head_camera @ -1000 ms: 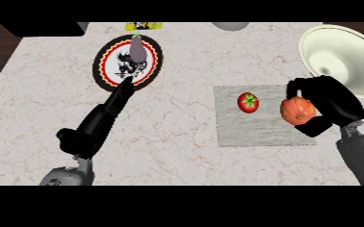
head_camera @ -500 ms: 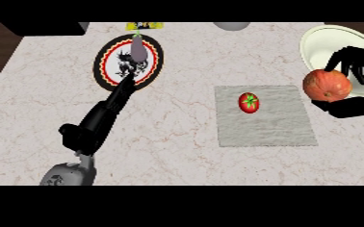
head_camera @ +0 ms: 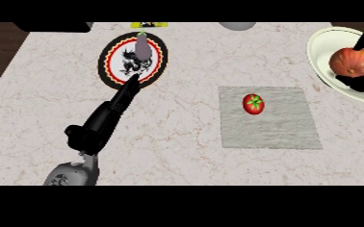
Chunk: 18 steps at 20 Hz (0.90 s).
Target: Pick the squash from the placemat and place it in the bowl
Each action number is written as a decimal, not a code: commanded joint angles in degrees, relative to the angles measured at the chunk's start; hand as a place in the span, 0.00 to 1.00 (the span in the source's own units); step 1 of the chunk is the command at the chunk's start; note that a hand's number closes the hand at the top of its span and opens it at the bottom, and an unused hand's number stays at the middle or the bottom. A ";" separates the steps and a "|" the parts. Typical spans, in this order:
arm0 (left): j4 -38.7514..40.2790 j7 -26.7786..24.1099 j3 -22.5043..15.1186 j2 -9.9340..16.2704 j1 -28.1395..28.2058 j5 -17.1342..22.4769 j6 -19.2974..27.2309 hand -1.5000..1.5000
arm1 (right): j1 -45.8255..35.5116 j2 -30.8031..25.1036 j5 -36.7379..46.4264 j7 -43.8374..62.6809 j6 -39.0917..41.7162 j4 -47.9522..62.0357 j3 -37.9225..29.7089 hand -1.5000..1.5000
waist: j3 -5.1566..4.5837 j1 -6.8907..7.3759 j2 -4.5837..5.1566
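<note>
Squash (head_camera: 348,62): round, orange-red with darker mottling, set at the right edge of view inside the white bowl (head_camera: 321,72). Whether it rests on the bowl floor or hangs just above cannot be told.

Handling, by judgement: a stiff, hard-skinned body, moderately heavy for its size, smooth and likely to roll; not fragile. Best taken across its widest part, fingers on opposite sides.

Right hand (head_camera: 353,81): only dark fingers show, curled against the squash's lower and upper right side, so it grasps the squash.

Left hand (head_camera: 130,87): fingers straight and released, lying on the desk (head_camera: 177,144) with tips on the rim of the patterned plate (head_camera: 113,60), which carries a grey-purple vegetable (head_camera: 144,47).

Placemat (head_camera: 268,118): grey, holding only a tomato (head_camera: 253,104).
</note>
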 commanded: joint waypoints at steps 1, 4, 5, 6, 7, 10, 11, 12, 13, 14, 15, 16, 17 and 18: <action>2.05 -1.18 0.41 0.12 -1.63 -0.10 -0.92 0.50 | -7.03 -1.23 3.76 -4.69 -7.86 12.15 -1.97 1.00 | 0.01 0.47 0.23; 0.73 1.26 -0.41 -1.49 -2.71 -0.33 0.23 0.50 | -11.42 -0.48 6.92 -9.39 -14.66 24.57 -1.79 1.00 | 0.05 1.09 0.38; 2.26 -2.24 -1.18 -1.36 -0.21 -1.10 -0.38 0.50 | -12.54 -1.18 6.87 -10.73 -15.20 28.23 -2.53 1.00 | 0.04 0.98 0.36; -2.74 0.20 -0.95 -0.46 1.16 -0.44 -0.49 0.50 | -13.58 -2.64 8.08 -10.99 -14.31 30.71 -1.94 1.00 | 0.05 1.28 0.29; -2.11 1.53 -0.75 -0.58 0.21 0.92 -1.47 0.50 | -13.13 -2.67 9.45 -10.17 -12.53 32.90 -0.44 1.00 | 0.07 1.75 0.50; -3.78 2.61 -1.26 -1.31 0.26 -0.42 0.41 0.50 | -13.87 -6.54 8.85 -7.84 -0.30 37.29 0.42 1.00 | 0.07 2.03 0.49; -0.14 0.96 -1.40 -1.90 -1.58 -0.83 0.18 0.50 | -17.16 -6.23 8.73 -7.13 1.35 40.51 0.24 1.00 | 0.08 2.45 1.01; -0.10 1.27 -1.24 -1.56 -2.25 -0.77 -0.18 0.50 | -17.32 -5.74 8.64 -7.17 3.20 42.32 0.49 1.00 | 0.09 2.36 1.00; -0.58 0.58 0.07 -0.02 -1.40 0.79 -1.87 0.50 | -18.21 -5.73 7.23 -8.09 5.34 44.42 -0.57 0.00 | 0.11 2.81 1.07; -0.78 0.20 -1.59 -0.74 0.56 -0.01 -1.72 0.50 | -19.62 -5.38 7.03 -9.85 4.95 46.53 -0.99 0.00 | 0.14 2.91 1.02; 1.44 -0.88 -0.79 -1.34 -1.97 -0.31 -1.05 0.50 | -19.42 -5.11 7.31 -13.12 4.29 48.21 -0.74 0.00 | 0.18 2.60 1.26; 2.04 0.86 -0.49 -2.16 -4.58 -0.62 -0.01 0.50 | -19.38 -5.65 6.79 -16.98 3.41 49.37 -1.44 0.00 | 0.21 2.15 1.23; -0.61 0.19 -2.07 -2.01 -0.72 -1.91 0.40 0.50 | -20.58 -5.38 6.00 -18.56 3.45 50.08 -2.21 0.00 | 0.18 2.22 0.84; -0.89 0.02 -2.38 -1.58 -0.19 -1.34 -0.76 0.50 | -21.21 -6.78 5.50 -19.81 3.42 51.76 -3.32 0.00 | 0.22 2.64 1.04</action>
